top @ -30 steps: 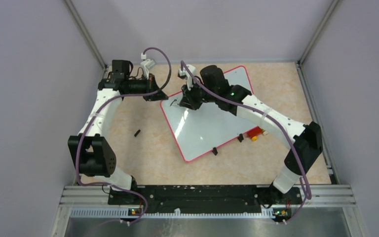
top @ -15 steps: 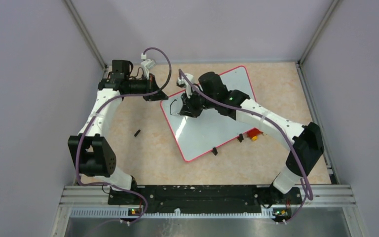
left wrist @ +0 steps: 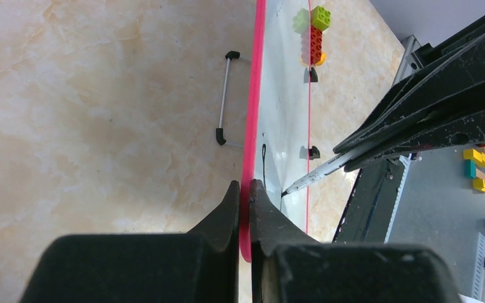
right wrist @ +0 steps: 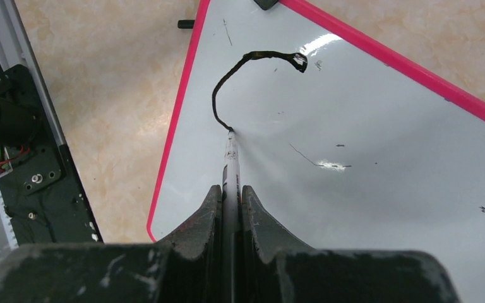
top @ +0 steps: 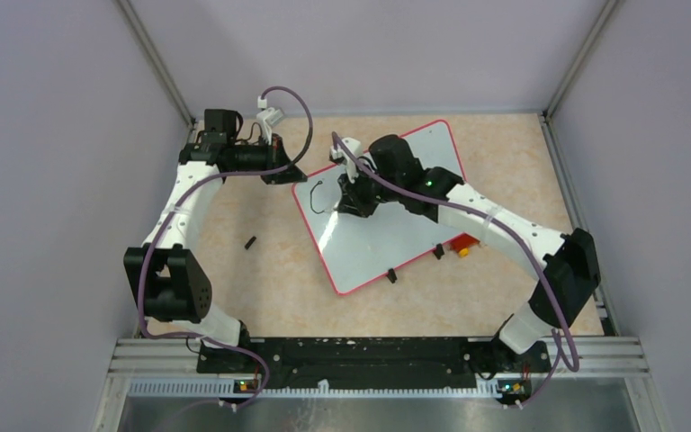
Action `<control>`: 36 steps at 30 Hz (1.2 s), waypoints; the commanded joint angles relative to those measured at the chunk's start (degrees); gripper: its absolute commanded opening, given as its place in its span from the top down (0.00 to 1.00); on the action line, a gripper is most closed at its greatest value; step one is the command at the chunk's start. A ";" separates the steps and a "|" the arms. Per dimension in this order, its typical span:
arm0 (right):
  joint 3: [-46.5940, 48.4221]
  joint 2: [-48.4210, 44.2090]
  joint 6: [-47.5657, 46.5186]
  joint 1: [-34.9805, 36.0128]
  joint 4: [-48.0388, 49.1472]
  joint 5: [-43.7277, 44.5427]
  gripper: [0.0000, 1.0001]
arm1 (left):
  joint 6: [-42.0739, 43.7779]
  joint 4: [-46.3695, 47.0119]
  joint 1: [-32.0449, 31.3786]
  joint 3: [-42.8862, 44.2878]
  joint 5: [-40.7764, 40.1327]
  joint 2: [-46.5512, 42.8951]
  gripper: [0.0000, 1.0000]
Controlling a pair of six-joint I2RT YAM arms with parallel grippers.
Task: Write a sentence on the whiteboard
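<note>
Right gripper (right wrist: 230, 189), jaws pressed tight on a slim marker (right wrist: 232, 154), sets the tip on the whiteboard (right wrist: 385, 145) at the foot of a single hooked black stroke (right wrist: 217, 95) — judged to be the opening letter of the sentence, the rest not yet written. In the top view the stroke sits at the board's left corner, mid-frame. The board's long axis runs from there toward the upper right, so the blank surface for the coming words lies that way from the tip. The left gripper (left wrist: 244, 189) pinches the whiteboard by its red frame (left wrist: 257, 95) at that same corner — apparently steadying it. Toy bricks (left wrist: 316, 41) lie by the near edge.
</note>
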 commanded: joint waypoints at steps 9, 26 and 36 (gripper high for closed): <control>3.83 -1.22 -0.91 -1.81 1.32 2.84 1.00 | -0.21 0.21 -1.28 0.78 1.03 -0.47 1.00; 7.04 1.64 -0.54 0.21 1.72 1.44 1.00 | -0.30 0.13 -1.63 1.23 0.78 -0.29 1.00; 5.58 2.41 -0.37 0.79 1.79 2.63 1.00 | -0.26 0.12 -1.63 1.13 0.35 -0.42 1.00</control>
